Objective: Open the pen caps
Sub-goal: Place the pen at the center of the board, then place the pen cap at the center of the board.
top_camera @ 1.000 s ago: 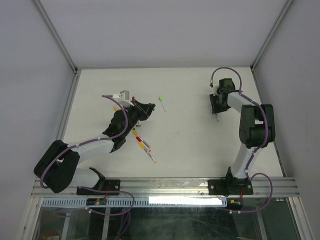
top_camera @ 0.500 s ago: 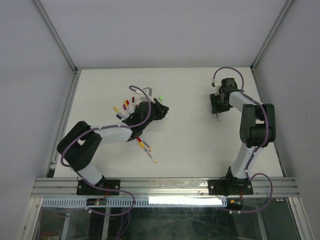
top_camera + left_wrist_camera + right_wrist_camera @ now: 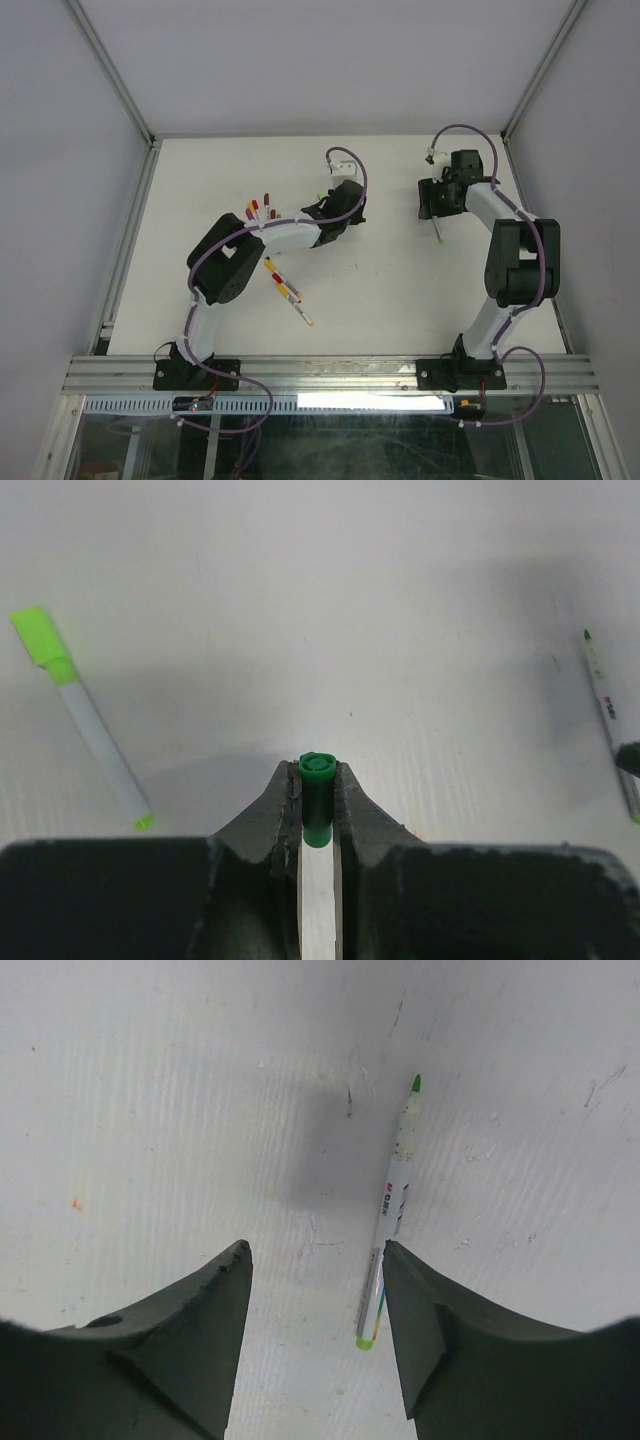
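A white pen barrel, green-tipped, lies on the scuffed white table; its print seems red.

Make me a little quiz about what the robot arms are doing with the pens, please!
1. True or false: the left gripper is shut on a small dark green plastic cap.
2. Pick one: the right gripper is A) shut on a cap, B) open, C) out of view.
3. Fill in: the thin white plastic pen lying on the table below the right gripper has a ____ pointed tip.
Key: 1 true; 2 B; 3 green.
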You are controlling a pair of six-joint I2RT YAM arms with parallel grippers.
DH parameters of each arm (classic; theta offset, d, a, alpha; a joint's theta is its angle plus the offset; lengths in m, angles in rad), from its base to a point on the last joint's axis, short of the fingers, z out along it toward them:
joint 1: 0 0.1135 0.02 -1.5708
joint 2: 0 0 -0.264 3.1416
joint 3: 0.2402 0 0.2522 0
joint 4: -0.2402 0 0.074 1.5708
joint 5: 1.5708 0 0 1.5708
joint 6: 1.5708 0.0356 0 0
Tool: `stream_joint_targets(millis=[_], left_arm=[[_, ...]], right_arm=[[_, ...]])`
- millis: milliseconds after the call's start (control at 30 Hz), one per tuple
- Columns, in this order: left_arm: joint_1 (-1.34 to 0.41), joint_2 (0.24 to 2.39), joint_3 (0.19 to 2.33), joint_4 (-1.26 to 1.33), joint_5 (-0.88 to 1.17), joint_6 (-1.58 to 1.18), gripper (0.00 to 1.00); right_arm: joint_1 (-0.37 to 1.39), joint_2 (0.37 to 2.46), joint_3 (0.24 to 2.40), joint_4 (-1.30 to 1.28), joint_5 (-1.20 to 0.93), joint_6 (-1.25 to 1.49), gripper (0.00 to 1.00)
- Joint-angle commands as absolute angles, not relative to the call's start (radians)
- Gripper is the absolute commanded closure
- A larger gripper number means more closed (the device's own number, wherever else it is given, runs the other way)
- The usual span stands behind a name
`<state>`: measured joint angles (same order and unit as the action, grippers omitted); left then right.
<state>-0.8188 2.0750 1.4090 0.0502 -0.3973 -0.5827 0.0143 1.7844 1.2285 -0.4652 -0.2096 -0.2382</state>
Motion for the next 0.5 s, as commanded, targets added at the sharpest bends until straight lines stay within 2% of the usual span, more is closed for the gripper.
stream_joint_targets(millis=[0, 233, 467], left_arm=[[-0.821, 2.142, 1.569, -0.045, -0.484, -0.468, 1.00], [-0.821, 2.229, 1.697, -0.099, -0.498, -0.411, 1.00], [-0.819, 2.263, 1.725, -0.109, -0.529, -0.388, 1.00]], right_arm=[[-0.001, 1.731, 1.221, -0.444, -0.265, -0.256, 0.42], [-0.018, 1.735, 1.223, -0.448, -0.275, -0.256, 0.42], [-0.027, 1.738, 1.226, -0.455, -0.289, -0.253, 0.42]])
